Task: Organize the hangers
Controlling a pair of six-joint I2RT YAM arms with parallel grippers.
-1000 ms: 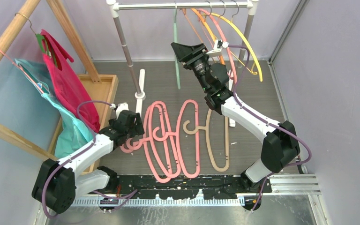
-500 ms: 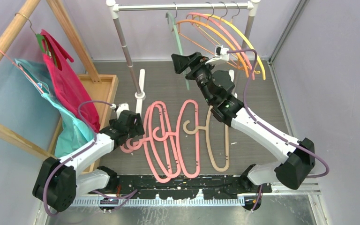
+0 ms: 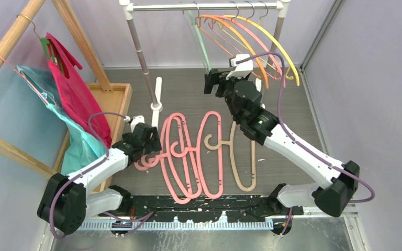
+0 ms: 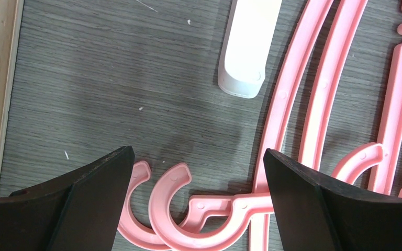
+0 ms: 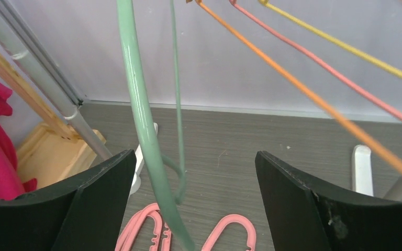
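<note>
Several thin hangers hang from the metal rail (image 3: 204, 7): grey-green (image 3: 198, 36), orange (image 3: 238, 39), pink (image 3: 264, 47) and yellow (image 3: 280, 47). My right gripper (image 3: 213, 83) is open just below them. In the right wrist view the grey-green hanger (image 5: 141, 120) passes between the jaws near the left finger, and the gripper (image 5: 194, 178) is not closed on it. Thick pink hangers (image 3: 188, 157) and a beige one (image 3: 241, 157) lie on the floor. My left gripper (image 3: 152, 146) is open low over two pink hooks (image 4: 172, 209), which lie between its fingers (image 4: 196, 178).
A wooden frame at the left carries a green hanger with red cloth (image 3: 73, 89) and a teal cloth (image 3: 78, 141). A wooden tray (image 3: 116, 99) lies under them. The rack's white foot (image 3: 157, 97) stands by the left gripper. Walls close in at right and back.
My right gripper has opened wide and its arm has turned and drawn back from the rail. The hangers on the rail have swung outward. The left arm has stayed put.
</note>
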